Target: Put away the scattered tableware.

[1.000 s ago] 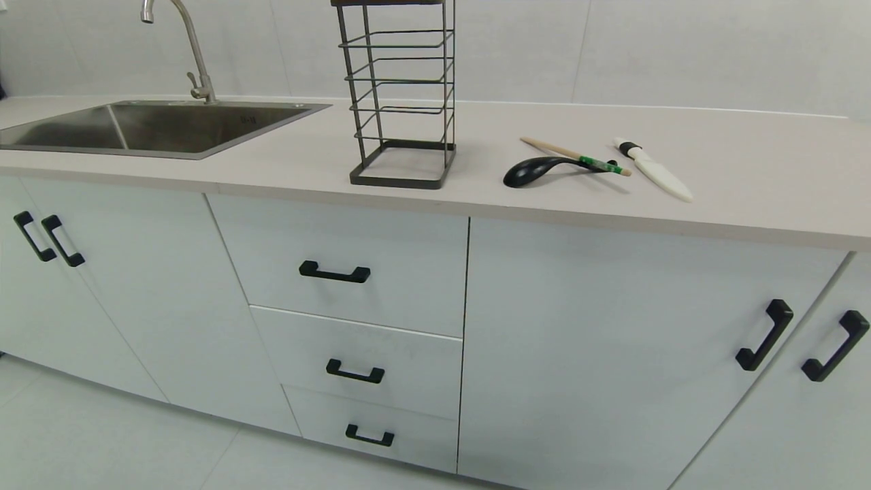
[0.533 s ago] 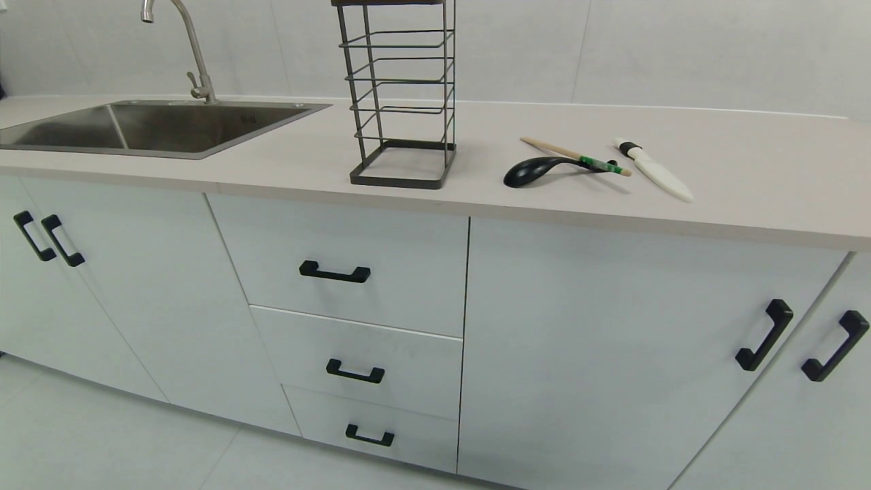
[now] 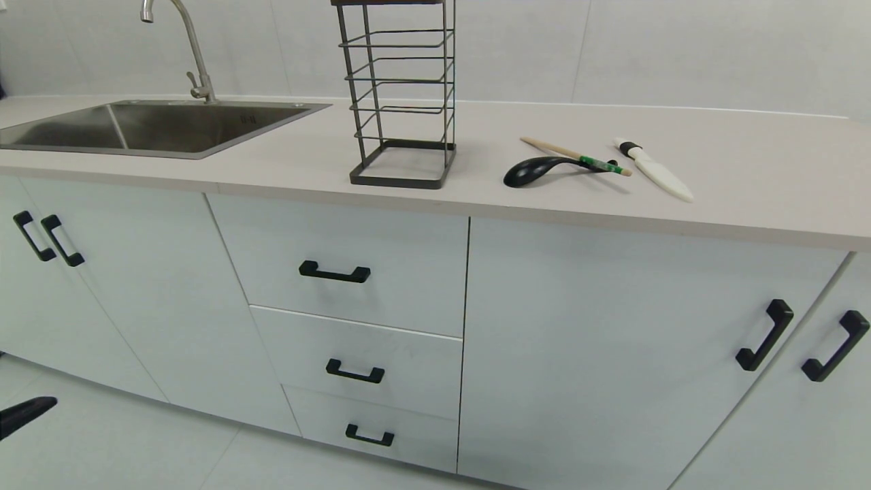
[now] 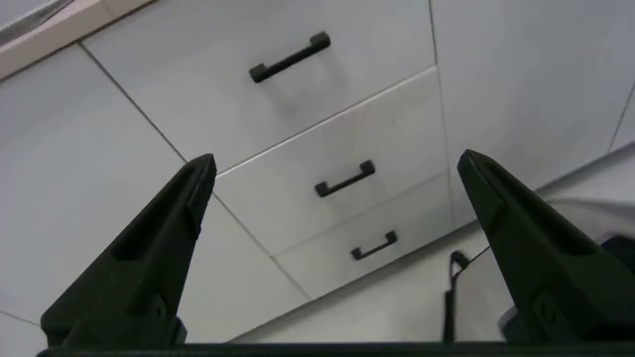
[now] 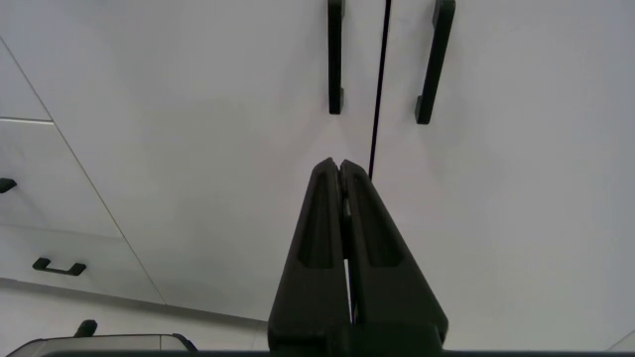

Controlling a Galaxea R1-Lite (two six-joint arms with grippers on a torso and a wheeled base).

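On the counter's right part lie a black spoon (image 3: pixel 537 170), a wooden chopstick (image 3: pixel 575 156) with a green band resting across the spoon's handle, and a white knife (image 3: pixel 653 170) with a black band. A tall black wire rack (image 3: pixel 403 95) stands left of them. My left gripper (image 4: pixel 335 164) is open with nothing between its fingers, low in front of the drawers; one of its fingertips (image 3: pixel 27 412) shows at the lower left of the head view. My right gripper (image 5: pixel 339 169) is shut and holds nothing, facing two cabinet door handles (image 5: pixel 335 55).
A steel sink (image 3: pixel 156 126) with a faucet (image 3: pixel 190 47) sits at the counter's left end. Below the rack are three closed drawers; the top drawer handle (image 3: pixel 334 273) is black. Closed cabinet doors flank them on both sides.
A black fingertip of my left gripper has come into the head view at the lower left edge. The tableware and rack have not moved.
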